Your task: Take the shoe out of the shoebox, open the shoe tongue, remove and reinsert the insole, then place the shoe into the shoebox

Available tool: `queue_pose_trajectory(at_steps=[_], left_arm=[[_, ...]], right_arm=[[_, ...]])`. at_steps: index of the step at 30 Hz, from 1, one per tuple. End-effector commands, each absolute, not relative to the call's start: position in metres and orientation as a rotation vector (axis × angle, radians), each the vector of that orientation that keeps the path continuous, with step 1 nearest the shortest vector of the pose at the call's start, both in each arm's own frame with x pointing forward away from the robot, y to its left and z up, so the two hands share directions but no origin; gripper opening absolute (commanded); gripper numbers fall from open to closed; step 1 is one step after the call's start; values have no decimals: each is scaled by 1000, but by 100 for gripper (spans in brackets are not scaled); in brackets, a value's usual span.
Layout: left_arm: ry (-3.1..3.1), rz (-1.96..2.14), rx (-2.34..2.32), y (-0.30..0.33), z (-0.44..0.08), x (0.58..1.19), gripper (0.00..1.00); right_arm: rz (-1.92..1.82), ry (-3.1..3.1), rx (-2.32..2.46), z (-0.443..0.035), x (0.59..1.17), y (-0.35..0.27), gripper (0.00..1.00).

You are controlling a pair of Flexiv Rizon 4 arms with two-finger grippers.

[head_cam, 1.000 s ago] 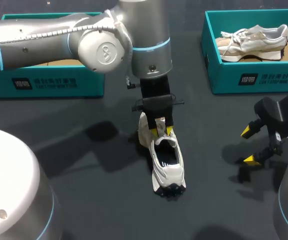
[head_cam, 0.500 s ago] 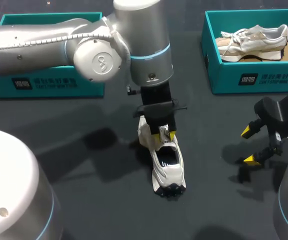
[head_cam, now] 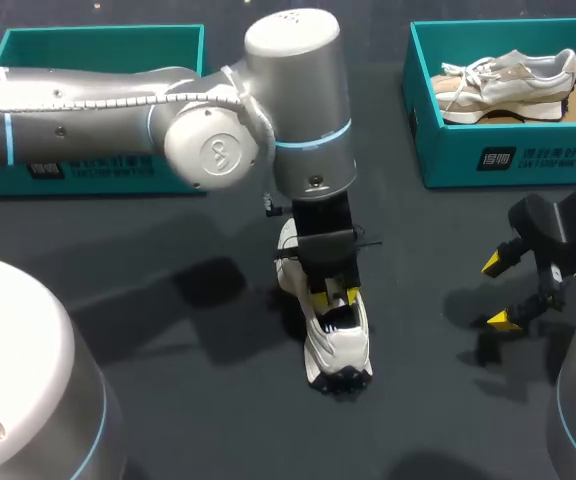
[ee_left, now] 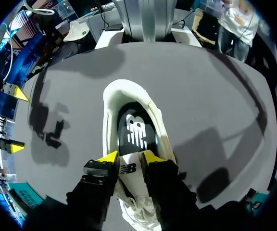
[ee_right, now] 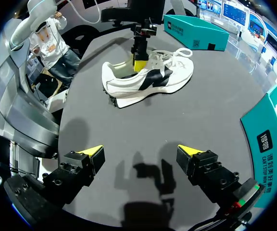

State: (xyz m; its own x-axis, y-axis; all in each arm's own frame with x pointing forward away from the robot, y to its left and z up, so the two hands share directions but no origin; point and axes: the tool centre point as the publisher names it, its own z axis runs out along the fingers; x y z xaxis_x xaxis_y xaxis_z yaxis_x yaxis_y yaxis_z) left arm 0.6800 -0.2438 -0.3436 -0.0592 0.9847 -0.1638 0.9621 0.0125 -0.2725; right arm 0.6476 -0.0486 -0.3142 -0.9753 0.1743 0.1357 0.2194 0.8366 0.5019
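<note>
Bench (head_cam: 218, 420): dark surface, one white shoe (head_cam: 338, 352) lying near its middle, outside both boxes, sole down. In the right wrist view the shoe (ee_right: 148, 79) is seen from the side, with dark side panels and loose laces.

Left arm: entered from the left side and reached over the middle of the bench. Left pincer (head_cam: 334, 295) is held directly above the shoe opening, pointing down. In the left wrist view the left pincer (ee_left: 130, 158) is seen closed on the shoe tongue (ee_left: 129, 169), one yellow tip pressed against each side of it. The dark insole (ee_left: 136, 131) is seen inside the shoe, ahead of the fingers, lying flat in place.

Right arm: kept at the right side of the bench, well apart from the shoe. Right pincer (head_cam: 498, 291) is spread wide with nothing between its tips; this is confirmed in the right wrist view (ee_right: 139, 151), where only bare bench is seen between the fingers.

Left shoebox (head_cam: 98, 170): teal, at the far left, its interior largely hidden behind the left arm.

Right shoebox (head_cam: 528, 160): teal, at the far right, with a second, beige shoe (head_cam: 508, 80) lying inside.
</note>
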Motion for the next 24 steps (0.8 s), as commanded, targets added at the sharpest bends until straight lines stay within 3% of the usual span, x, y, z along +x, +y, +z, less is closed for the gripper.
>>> queue_pose_trajectory(at_steps=[1,6,7,9,24], left_arm=[[-2228,469,-2127,-226,-316,670,34],[-2292,453,-2072,-222,-293,666,48],[-2325,444,-2048,-222,-290,666,61],[-2369,461,-1954,-221,-282,665,98],[-2424,436,-1811,-221,-275,667,100]], right_arm=[[-815,-2932,-315,-314,646,-49,100],[-815,-2932,-315,-314,646,-49,100],[-815,-2932,-315,-314,646,-49,100],[-815,-2932,-315,-314,646,-49,100],[-815,-2932,-315,-314,646,-49,100]])
